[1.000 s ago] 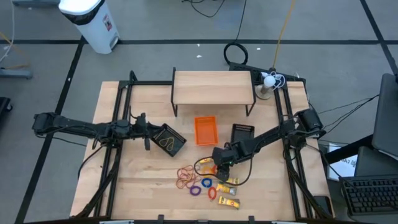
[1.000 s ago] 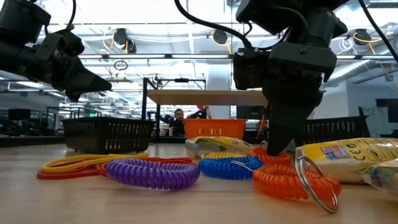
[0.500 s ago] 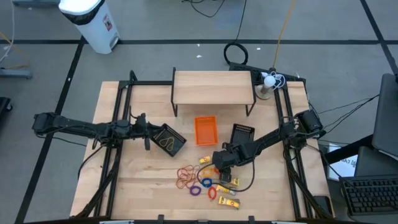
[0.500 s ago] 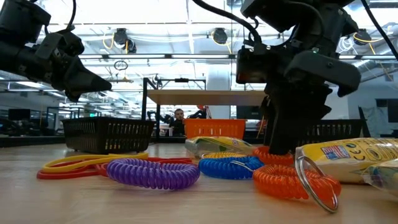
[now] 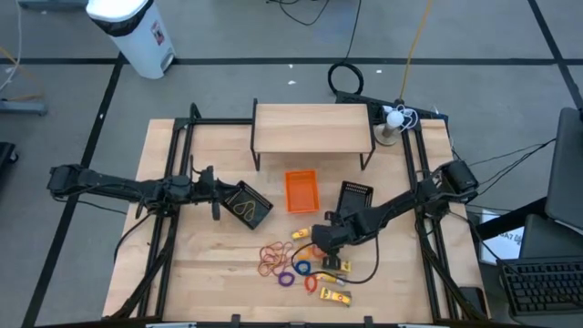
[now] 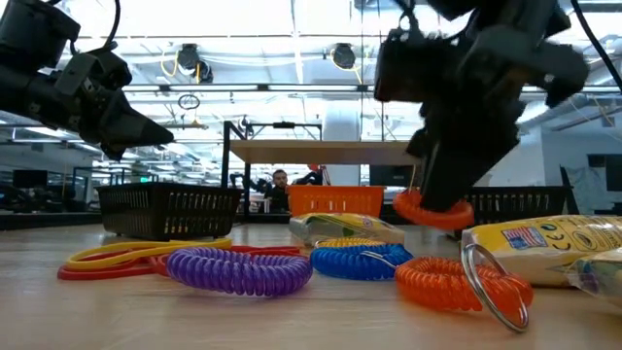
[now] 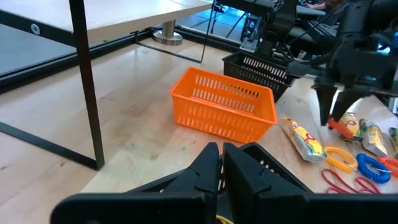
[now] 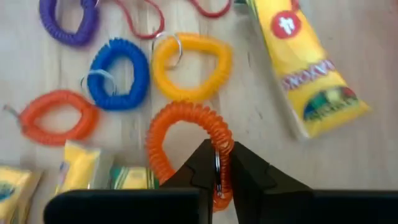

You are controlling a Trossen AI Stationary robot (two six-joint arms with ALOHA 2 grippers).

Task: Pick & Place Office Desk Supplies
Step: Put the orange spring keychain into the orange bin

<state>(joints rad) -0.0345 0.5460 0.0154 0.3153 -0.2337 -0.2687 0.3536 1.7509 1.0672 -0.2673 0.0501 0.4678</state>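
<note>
Loose supplies lie at the table's near middle: red rubber bands (image 5: 271, 260), a purple ring (image 8: 65, 22), a blue ring (image 8: 118, 73), a yellow ring (image 8: 191, 65), an orange ring (image 8: 57, 118) and yellow packets (image 5: 333, 296). Just above them my right gripper (image 5: 321, 248) is shut on another orange coil ring (image 6: 432, 209). My left gripper (image 5: 217, 196) waits shut at the left end of a black mesh tray (image 5: 248, 205), a little above it in the low view. My right gripper pinches the orange coil ring's band (image 8: 219, 149) on one side of the loop, between its two fingers. The fingers come from above, slanting down, and lie across the band. The ring hangs below the fingertips, clear of the table and the other rings.
A small orange tray (image 5: 301, 189) and a second black mesh tray (image 5: 355, 194) stand behind the supplies. A wooden shelf (image 5: 312, 128) spans the far middle. A rubber band lies in the left mesh tray. Bare wood lies at the near left.
My right gripper has shut on the orange coil ring, which lay on the table between its open fingers. It then rose and rolled a little. The ring is now lifted clear of the table; the other rings stayed put.
</note>
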